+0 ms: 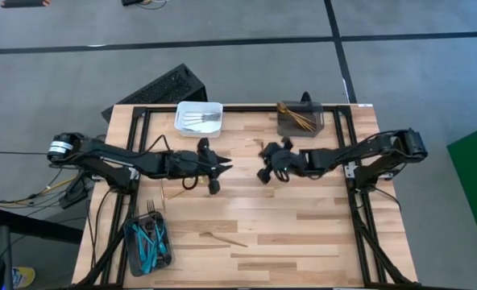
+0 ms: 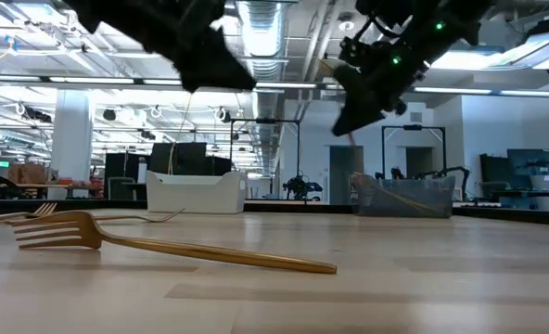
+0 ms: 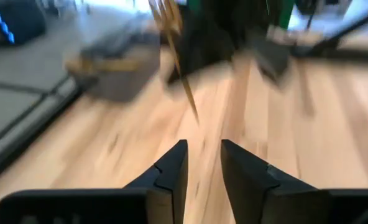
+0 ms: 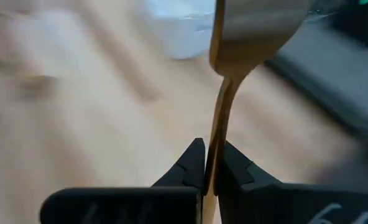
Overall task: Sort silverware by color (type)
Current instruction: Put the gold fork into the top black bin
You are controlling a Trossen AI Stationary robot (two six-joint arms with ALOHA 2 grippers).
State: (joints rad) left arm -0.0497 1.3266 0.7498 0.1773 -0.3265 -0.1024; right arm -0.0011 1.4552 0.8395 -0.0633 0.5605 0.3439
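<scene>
gold utensil [image 4: 224,74]: thin, stiff, light, probably slippery; held above mid-desk
right tool [image 4: 213,163]: clenched on its narrow handle, a sound place to hold
left tool [image 3: 202,163]: released, grasping nothing

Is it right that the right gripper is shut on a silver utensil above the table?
Not quite: the utensil in the right gripper is gold, not silver, as the right wrist view shows. The gripper is indeed shut on it, above the table.
</scene>
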